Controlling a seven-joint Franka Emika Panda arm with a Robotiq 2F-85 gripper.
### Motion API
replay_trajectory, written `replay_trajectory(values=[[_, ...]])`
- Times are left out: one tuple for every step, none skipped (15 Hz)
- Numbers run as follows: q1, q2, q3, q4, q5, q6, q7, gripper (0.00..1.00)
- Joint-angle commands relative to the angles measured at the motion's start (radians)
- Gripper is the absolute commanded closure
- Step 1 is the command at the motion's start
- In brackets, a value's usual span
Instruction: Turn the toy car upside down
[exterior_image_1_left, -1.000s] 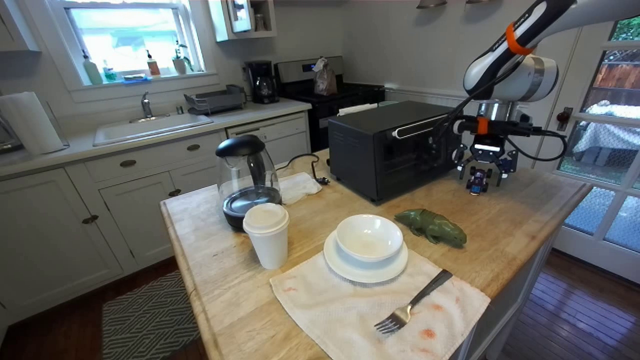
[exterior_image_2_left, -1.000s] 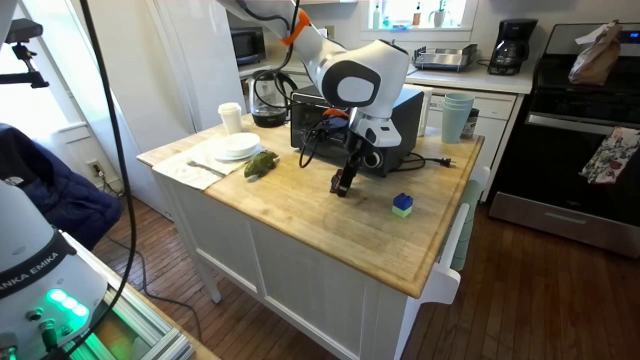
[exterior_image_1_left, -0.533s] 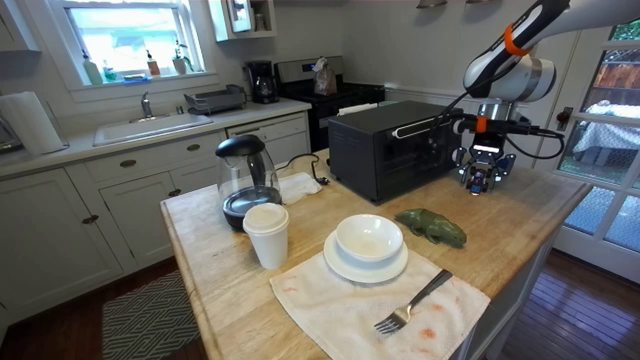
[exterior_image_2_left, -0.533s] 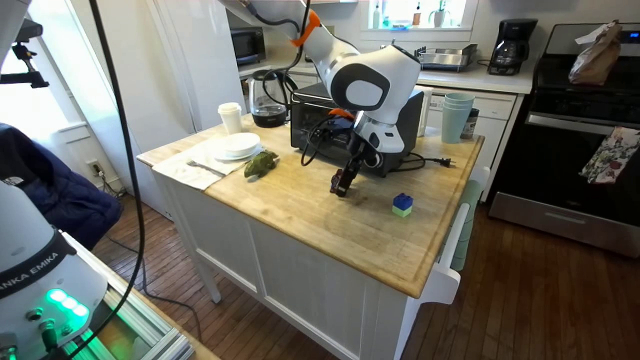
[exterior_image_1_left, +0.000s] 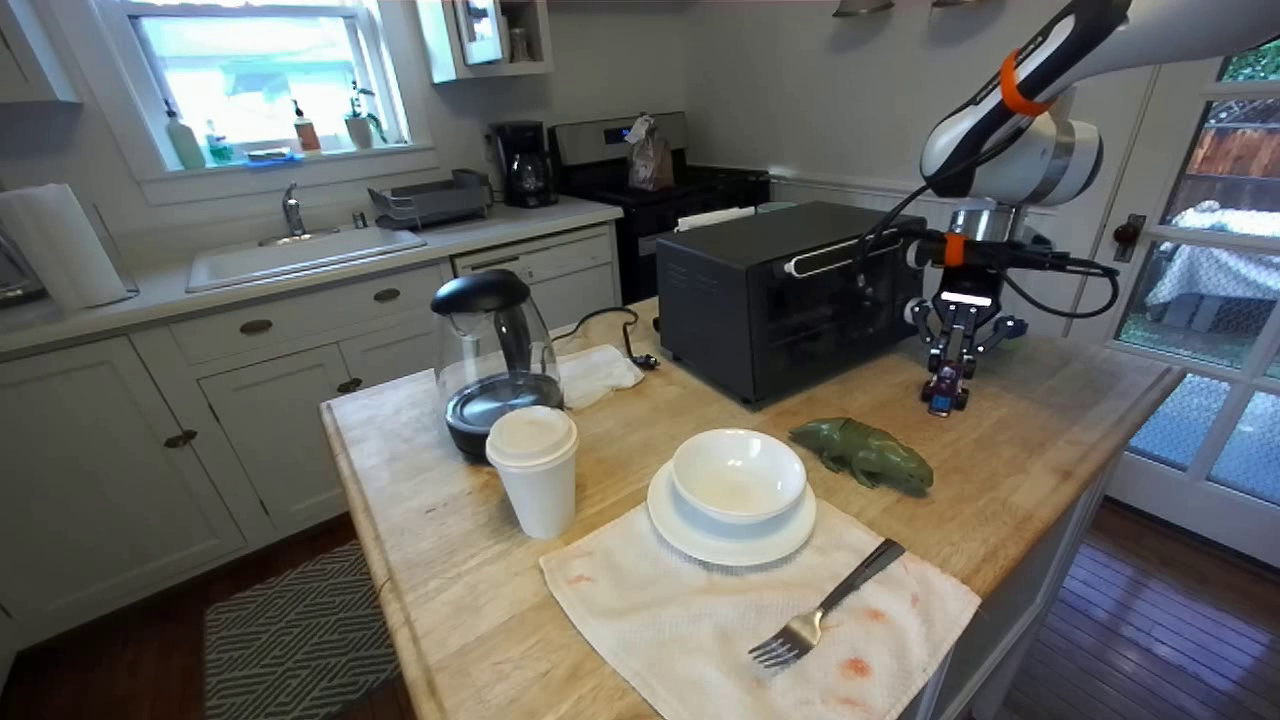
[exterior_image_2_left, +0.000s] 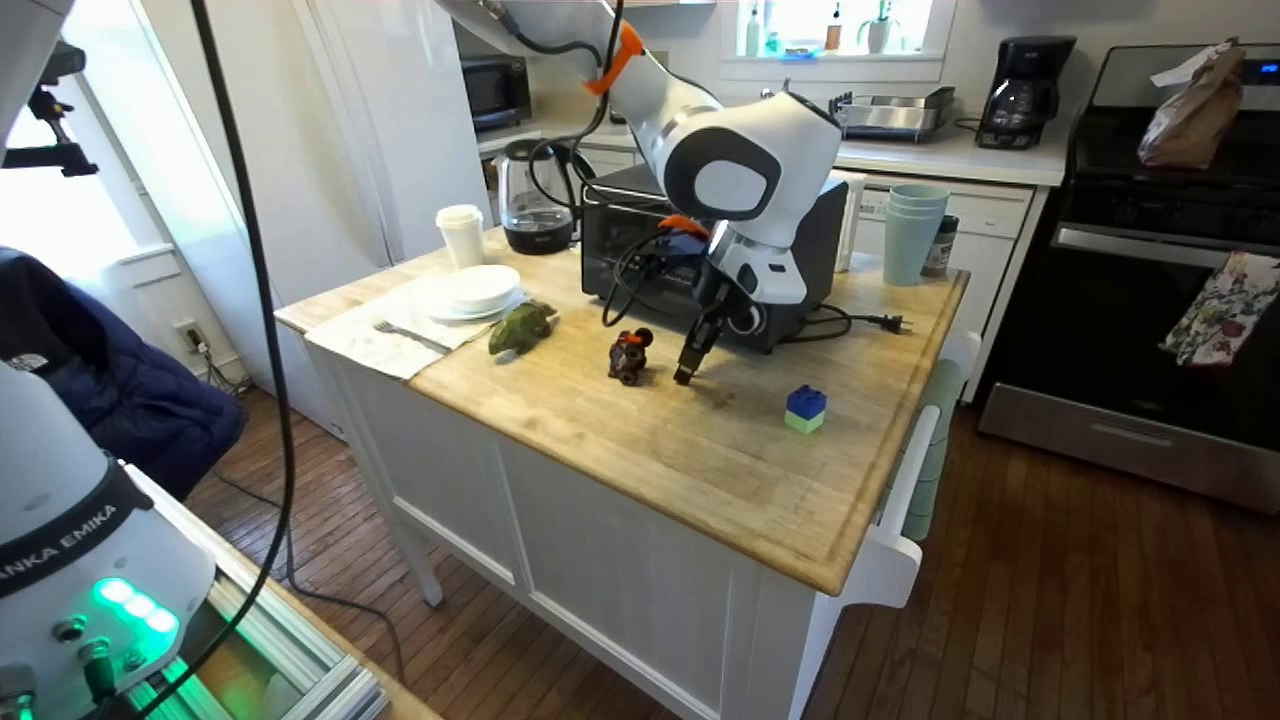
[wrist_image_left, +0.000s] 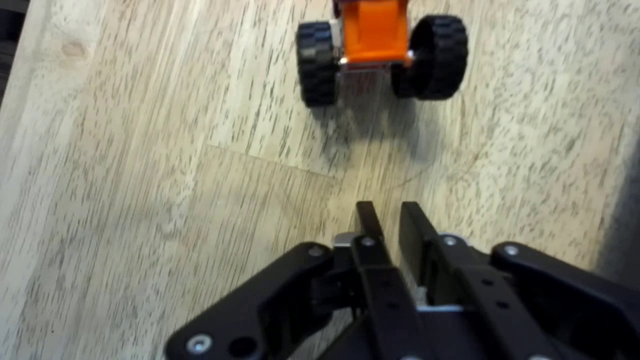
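The toy car, with an orange-red part and chunky black wheels, is at the top of the wrist view, partly cut off by the frame. In both exterior views the toy car sits on the wooden table in front of the fingertips; in an exterior view there is a gap between them. Whether it rests flat on its wheels or is tilted, I cannot tell. My gripper points down close to the tabletop, its fingers drawn almost together around a narrow slit of bare wood. Nothing is held.
The black toaster oven stands beside my arm. A green animal figure lies near the car, beyond it a white bowl on a cloth with a fork. A blue-and-green block sits on the table's far side of the gripper.
The fingers, wide apart a second ago, have come together. The car, then by the fingers, has slipped forward out of them toward the green figure. The arm shifted only slightly.
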Motion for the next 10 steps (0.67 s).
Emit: replay_trajectory(values=[[0.026,0.011,-0.017,0.021,0.003,-0.022,0.039,0.57],[0.028,0.017,-0.016,0.028,0.003,-0.037,0.048,0.56],[0.028,0.023,-0.016,0.034,0.0,-0.049,0.052,0.49],[0.027,0.033,-0.017,0.045,-0.002,-0.064,0.059,0.43],[0.023,0.038,-0.016,0.051,-0.003,-0.079,0.056,0.37],[0.019,0.045,-0.017,0.062,-0.004,-0.103,0.056,0.29],[0.015,0.051,-0.016,0.072,-0.003,-0.129,0.052,0.23],[0.015,0.057,-0.017,0.079,-0.004,-0.152,0.053,0.15],[0.014,0.064,-0.018,0.087,-0.006,-0.174,0.053,0.08],[0.013,0.072,-0.018,0.097,-0.005,-0.193,0.051,0.02]])
